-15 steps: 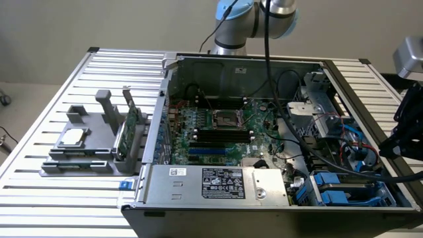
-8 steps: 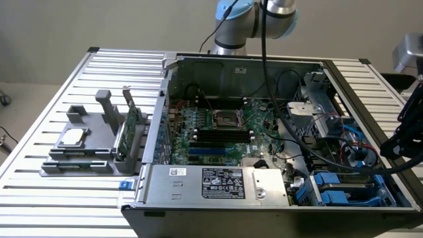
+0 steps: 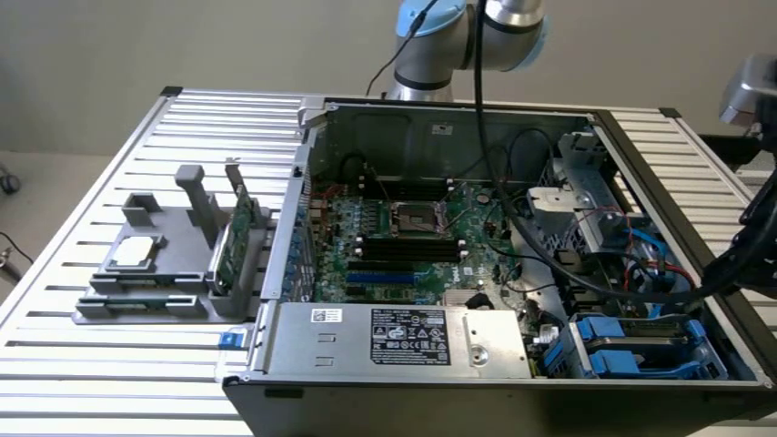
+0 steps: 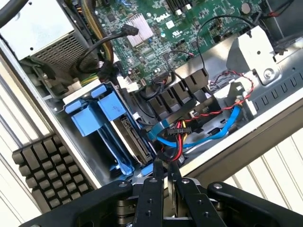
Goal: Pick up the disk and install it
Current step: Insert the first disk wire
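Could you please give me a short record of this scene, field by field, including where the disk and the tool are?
case: open computer case on a slatted table
disk: in its blue carrier, sitting in the drive bay beside the power supply
tool: over the case's edge, close to the disk's end; contact unclear
fixture: grey holder at the exterior view's left, carrying a silver chip and a green card
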You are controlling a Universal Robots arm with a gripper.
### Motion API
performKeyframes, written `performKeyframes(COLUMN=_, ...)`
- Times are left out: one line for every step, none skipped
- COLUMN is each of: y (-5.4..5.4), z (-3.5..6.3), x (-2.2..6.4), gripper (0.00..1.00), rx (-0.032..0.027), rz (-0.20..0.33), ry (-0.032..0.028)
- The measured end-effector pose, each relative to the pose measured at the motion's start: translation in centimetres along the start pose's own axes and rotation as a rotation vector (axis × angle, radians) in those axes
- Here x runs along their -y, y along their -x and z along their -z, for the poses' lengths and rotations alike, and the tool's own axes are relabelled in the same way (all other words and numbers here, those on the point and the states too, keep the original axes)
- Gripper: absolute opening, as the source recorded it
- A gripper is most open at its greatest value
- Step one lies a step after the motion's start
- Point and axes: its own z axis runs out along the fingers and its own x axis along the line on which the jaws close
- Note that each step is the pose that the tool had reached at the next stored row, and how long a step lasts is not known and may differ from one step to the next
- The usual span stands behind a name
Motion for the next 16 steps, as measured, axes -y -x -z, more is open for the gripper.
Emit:
performKeyframes(y=0.0, z=0.0, x=0.0, gripper=0.19, rx=0.0002, rz=-0.017, ry=-0.0023)
performKeyframes(y=0.0, z=0.0, x=0.0, gripper=0.19, rx=0.0005, rz=-0.035, ry=-0.0045)
performKeyframes(y=-0.01, z=-0.01, x=-0.01, gripper=0.19, rx=0.0008, rz=-0.053, ry=-0.007)
performKeyframes(y=-0.01, z=-0.01, x=0.0, gripper=0.19, rx=0.001, rz=-0.068, ry=-0.0089)
performKeyframes(y=-0.02, z=0.0, x=-0.02, gripper=0.19, rx=0.0011, rz=-0.081, ry=-0.0106)
performKeyframes(y=-0.02, z=-0.01, x=-0.04, gripper=0.19, rx=0.0014, rz=-0.095, ry=-0.0124)
performKeyframes(y=-0.04, z=-0.01, x=-0.06, gripper=0.19, rx=0.0015, rz=-0.108, ry=-0.0142)
performKeyframes(y=-0.08, z=-0.02, x=-0.11, gripper=0.19, rx=0.0016, rz=-0.118, ry=-0.0156)
performKeyframes(y=-0.11, z=-0.04, x=-0.16, gripper=0.19, rx=0.0018, rz=-0.127, ry=-0.0167)
performKeyframes(y=-0.16, z=-0.07, x=-0.23, gripper=0.19, rx=0.0019, rz=-0.136, ry=-0.0179)
performKeyframes(y=-0.22, z=-0.1, x=-0.34, gripper=0.19, rx=0.0019, rz=-0.143, ry=-0.0188)
performKeyframes(y=-0.28, z=-0.15, x=-0.47, gripper=0.19, rx=0.0021, rz=-0.15, ry=-0.0197)
performKeyframes(y=-0.34, z=-0.2, x=-0.58, gripper=0.19, rx=0.0022, rz=-0.156, ry=-0.0205)
performKeyframes(y=-0.4, z=-0.25, x=-0.69, gripper=0.19, rx=0.0023, rz=-0.163, ry=-0.0214)
performKeyframes(y=-0.45, z=-0.31, x=-0.79, gripper=0.19, rx=0.0024, rz=-0.17, ry=-0.0223)
performKeyframes(y=-0.49, z=-0.36, x=-0.88, gripper=0.19, rx=0.0025, rz=-0.177, ry=-0.0234)
